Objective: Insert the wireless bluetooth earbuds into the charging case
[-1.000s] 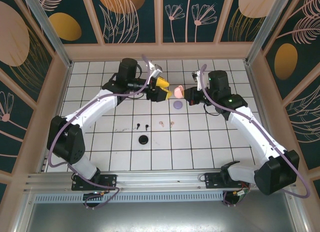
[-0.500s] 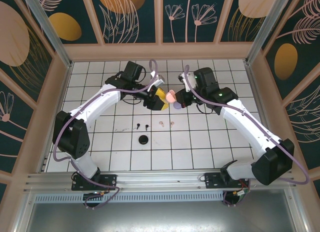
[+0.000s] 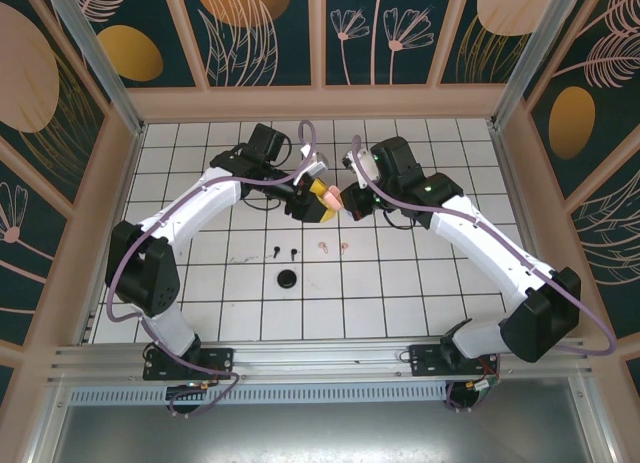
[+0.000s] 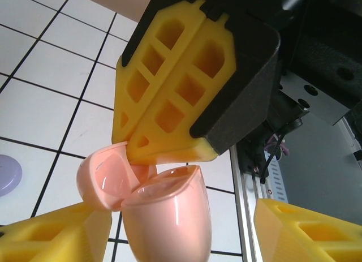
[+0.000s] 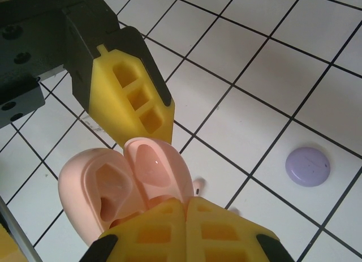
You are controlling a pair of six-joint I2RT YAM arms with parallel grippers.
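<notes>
Open pink charging case (image 5: 127,183) clamped in right tool (image 5: 184,208) over tiled tabletop (image 5: 266,75); left tool (image 4: 181,233), fingers apart, flanking case; lilac disc (image 5: 307,166) lying on tiles

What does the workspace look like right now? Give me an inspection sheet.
Surface: white tiled table, faint scuffs.
Job's things: open pink charging case held up; black earbuds and pink earbuds lying on the tiles.
Clutter: black disc and lilac disc on the tiles.
Grippers: right gripper shut on the case; left gripper open, fingers either side of it.
Cables: purple cables looping along both arms.
Surroundings: floral wall panels, wooden frame.
</notes>
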